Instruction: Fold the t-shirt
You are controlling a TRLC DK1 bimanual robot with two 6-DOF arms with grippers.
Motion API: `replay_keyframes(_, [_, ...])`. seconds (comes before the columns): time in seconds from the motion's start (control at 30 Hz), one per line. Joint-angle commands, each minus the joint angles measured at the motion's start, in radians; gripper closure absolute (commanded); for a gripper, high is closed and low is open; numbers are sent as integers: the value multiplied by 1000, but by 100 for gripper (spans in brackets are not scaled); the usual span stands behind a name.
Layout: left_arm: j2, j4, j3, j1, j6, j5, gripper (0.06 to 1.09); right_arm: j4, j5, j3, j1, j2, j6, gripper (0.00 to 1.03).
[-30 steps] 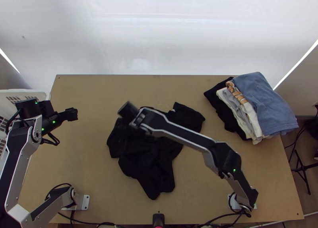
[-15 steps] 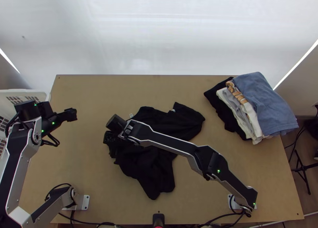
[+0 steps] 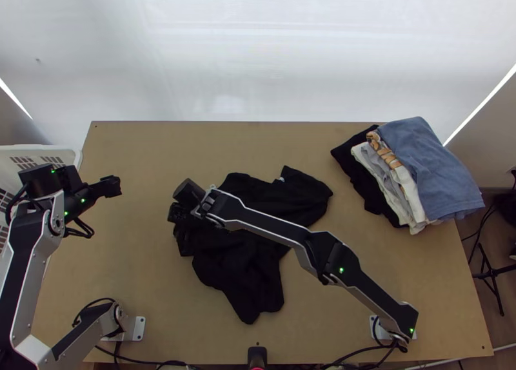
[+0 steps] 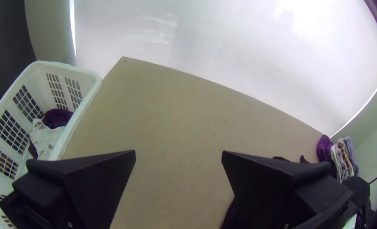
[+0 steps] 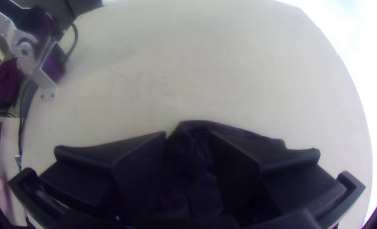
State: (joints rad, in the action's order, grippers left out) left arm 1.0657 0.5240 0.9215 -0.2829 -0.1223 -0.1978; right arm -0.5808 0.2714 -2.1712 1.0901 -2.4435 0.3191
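The black t-shirt (image 3: 245,273) lies bunched and crumpled around the table's middle. Over its left end is my right gripper (image 3: 178,216), pointing down. In the right wrist view, my right gripper (image 5: 188,140) stands partly open, a ridge of the dark cloth (image 5: 192,169) lying between its two fingers. Away from the shirt, my left gripper (image 3: 115,186) is above the table's left part. The left wrist view has my left gripper (image 4: 179,156) wide open with nothing between its fingers. The right arm hides part of the shirt.
At the back right lies a stack of folded clothes (image 3: 429,170), blue on top. A white laundry basket (image 4: 80,76) holding some cloth stands beside the table's left edge. Bare wood (image 3: 142,138) stretches behind the shirt.
My right gripper has moved left over the shirt to its left end, mostly in the first half second. The left gripper has drifted slightly left. The shirt's outer parts look unmoved.
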Motion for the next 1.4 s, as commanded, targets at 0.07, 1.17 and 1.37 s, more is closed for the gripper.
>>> replay_keyframes(0.07, [22, -18, 0, -2, 1, -2, 10, -7, -8, -18, -36, -29, -3, 54])
replay_keyframes(1.17, [86, -47, 43, -1, 0, -2, 10, -117, -8, -18, -1, 9, -12, 56])
replay_keyframes(1.37, [80, -44, 39, -1, 1, -2, 10, -117, -8, -19, -2, -5, -11, 59])
